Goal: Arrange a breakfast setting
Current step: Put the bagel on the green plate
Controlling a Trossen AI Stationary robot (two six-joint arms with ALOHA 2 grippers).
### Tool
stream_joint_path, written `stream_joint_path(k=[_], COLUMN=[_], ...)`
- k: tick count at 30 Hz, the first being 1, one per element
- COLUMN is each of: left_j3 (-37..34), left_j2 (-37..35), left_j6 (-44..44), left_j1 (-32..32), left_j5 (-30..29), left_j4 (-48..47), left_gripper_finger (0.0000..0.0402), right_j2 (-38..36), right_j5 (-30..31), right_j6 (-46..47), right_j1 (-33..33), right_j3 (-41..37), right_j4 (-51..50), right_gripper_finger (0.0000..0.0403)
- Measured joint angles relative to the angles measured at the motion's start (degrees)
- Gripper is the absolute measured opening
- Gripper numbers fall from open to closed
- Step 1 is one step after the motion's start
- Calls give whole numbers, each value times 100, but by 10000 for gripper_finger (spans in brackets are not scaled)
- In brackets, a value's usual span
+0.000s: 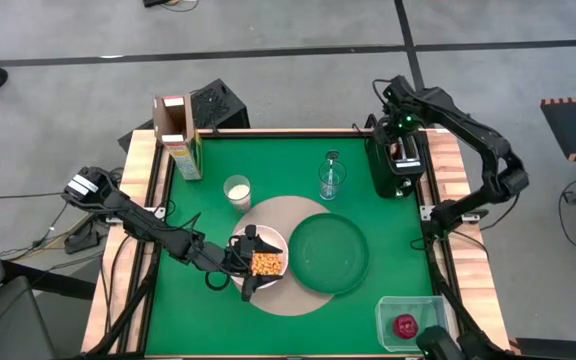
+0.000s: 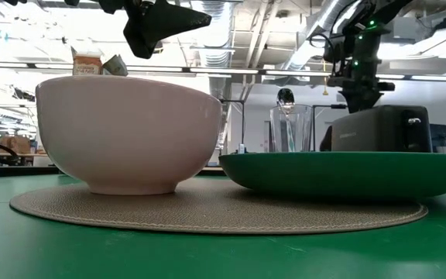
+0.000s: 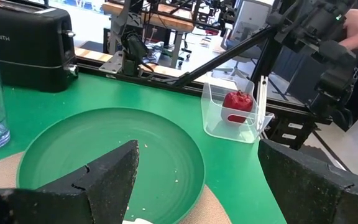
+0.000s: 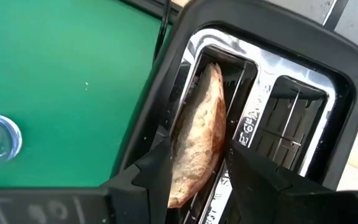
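Green table (image 1: 268, 330): one bowl (image 1: 259, 255), one plate (image 1: 328, 253).

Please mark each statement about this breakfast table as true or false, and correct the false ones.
1. The red apple lies on the large dark-green plate. False: it sits in the clear plastic tub near the table corner; the plate holds no apple.
2. The round toasted bread stands in a slot of the black toaster. True.
3. The right gripper has one finger on each side of the bread. True.
4. The white bowl stands off the round tan mat. False: it rests on the mat, beside the plate.
5. The left gripper is over the bowl. True.
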Motion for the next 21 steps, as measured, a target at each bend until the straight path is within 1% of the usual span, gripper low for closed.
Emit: stream_joint_path(k=[3, 6, 12, 15, 21], left_j3=[0, 0, 0, 0, 0], left_j2=[0, 0, 0, 0, 0], left_j6=[0, 0, 4, 17, 20], left_j1=[-1, -1, -1, 0, -1], left_j5=[0, 1, 2, 2, 4], left_j4=[7, 15, 13, 11, 11], left_gripper_finger=[316, 316, 316, 316, 316], right_j2=[63, 80, 104, 104, 104], right_j5=[52, 52, 38, 42, 48], right_j6=[21, 24, 34, 17, -3], right_j1=[-1, 28, 63, 65, 66], right_j3=[11, 13, 0, 0, 34], right_j4=[-35, -2, 45, 45, -2], right_gripper_finger=[175, 163, 112, 93, 87])
